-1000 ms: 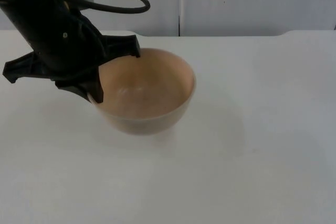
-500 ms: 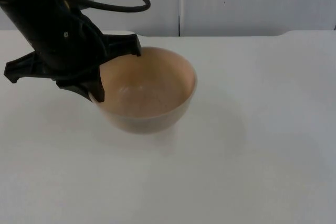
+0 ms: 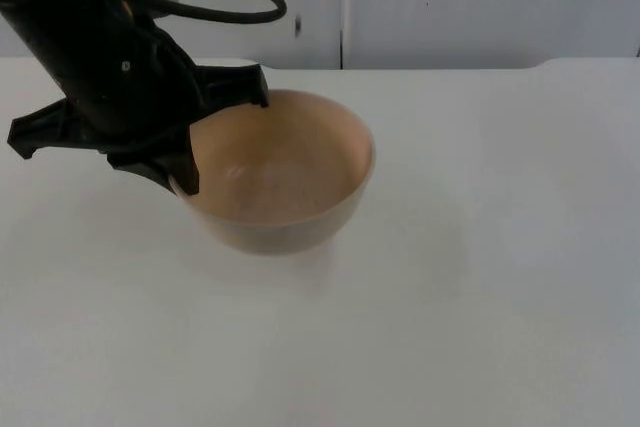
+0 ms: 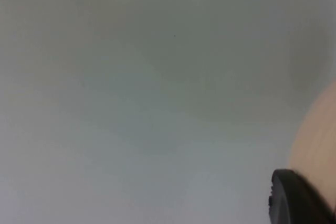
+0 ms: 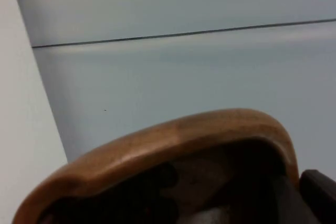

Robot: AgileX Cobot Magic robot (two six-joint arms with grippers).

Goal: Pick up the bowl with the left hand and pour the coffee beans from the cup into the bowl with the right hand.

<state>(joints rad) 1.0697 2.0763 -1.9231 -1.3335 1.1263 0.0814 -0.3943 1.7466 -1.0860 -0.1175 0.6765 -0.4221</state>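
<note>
Looks like a robotics lab or test bench: plain white table top (image 3: 480,297) across the lower frame, ending at a bare grey partition wall (image 3: 480,2) with a vertical seam along the upper edge, black jointed robot arm (image 3: 90,67) at upper left.

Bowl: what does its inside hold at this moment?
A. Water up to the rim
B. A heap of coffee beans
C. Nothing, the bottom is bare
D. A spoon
C: in the top view the bowl, held at its rim by the left gripper, shows a bare tan bottom, with no beans in it yet.
</note>
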